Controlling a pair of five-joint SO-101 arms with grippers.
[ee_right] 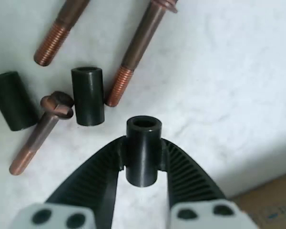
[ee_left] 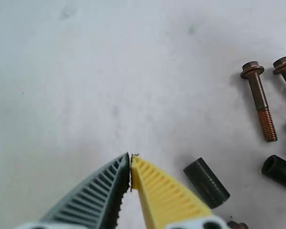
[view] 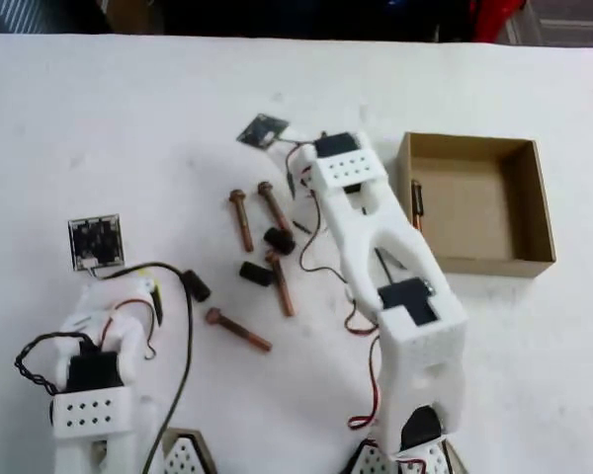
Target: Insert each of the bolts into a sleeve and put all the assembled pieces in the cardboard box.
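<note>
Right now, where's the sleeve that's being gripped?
In the right wrist view, the gripped sleeve is held in the right tool, just off a loose sleeve and near the cardboard box.

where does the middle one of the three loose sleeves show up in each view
high view: middle sleeve near picture centre, beside a bolt.
left wrist view: middle sleeve beyond the near sleeve.
right wrist view: middle sleeve past the held sleeve, across that bolt's head from a third sleeve.
shared landmark: the two parallel bolts.
</note>
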